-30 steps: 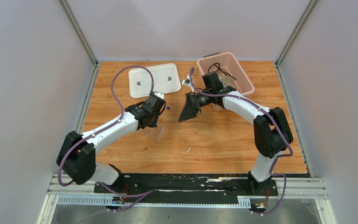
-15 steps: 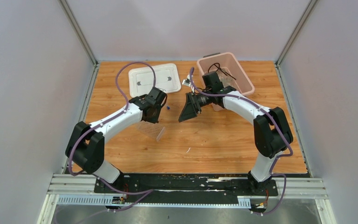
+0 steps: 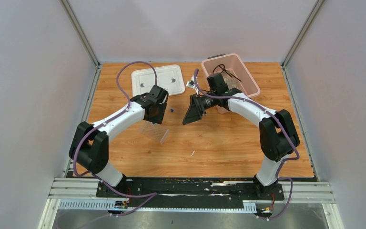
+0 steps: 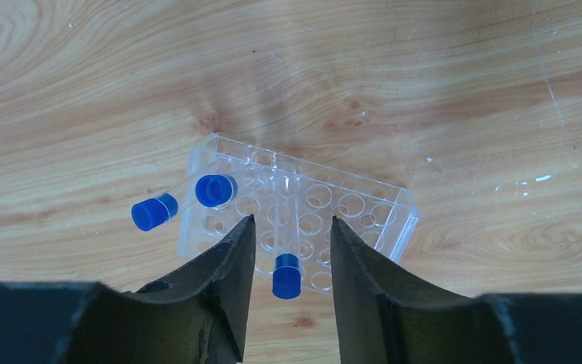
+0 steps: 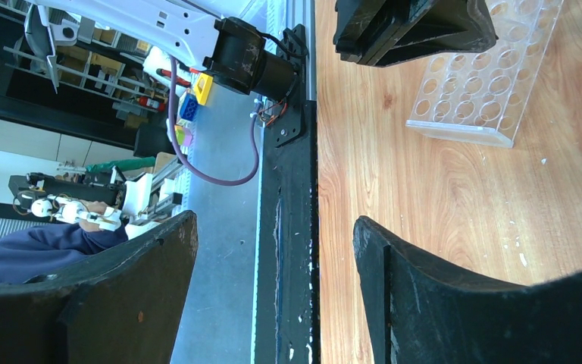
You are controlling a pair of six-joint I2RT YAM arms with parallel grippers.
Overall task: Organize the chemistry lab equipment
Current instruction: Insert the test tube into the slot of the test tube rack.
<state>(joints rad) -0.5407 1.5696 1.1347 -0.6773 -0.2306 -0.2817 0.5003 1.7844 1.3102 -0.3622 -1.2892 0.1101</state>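
Left gripper (image 4: 292,224) hangs over the clear tube rack (image 4: 348,205), jaws parted and gripping nothing: a tiny blue-capped tube (image 4: 286,277) stands between my fingers (image 4: 227,258) with a gap on both sides of its cap. My right gripper (image 5: 275,221) hovers at 3 o'clock from the left one, spread wide and empty.

I judge the step to be loading tubes into the rack. This tube looks seated at the rack's 12 o'clock edge. At the 9 o'clock corner, a tilted tube (image 4: 216,189) sits in a well. Beside it, an outer tube (image 4: 154,212) pokes its cap past the rack's edge, and I cannot tell whether it is seated.

Next I should rise straight up without clipping the cap, then pinch the leaners narrowly and stand them upright.

The rack is a hard, glassy rectangle with rows of round wells. It is probably light and may skate on the smooth wooden table (image 4: 83,76). The caps are matt blue cylinders, and the tube bodies are nearly invisible.
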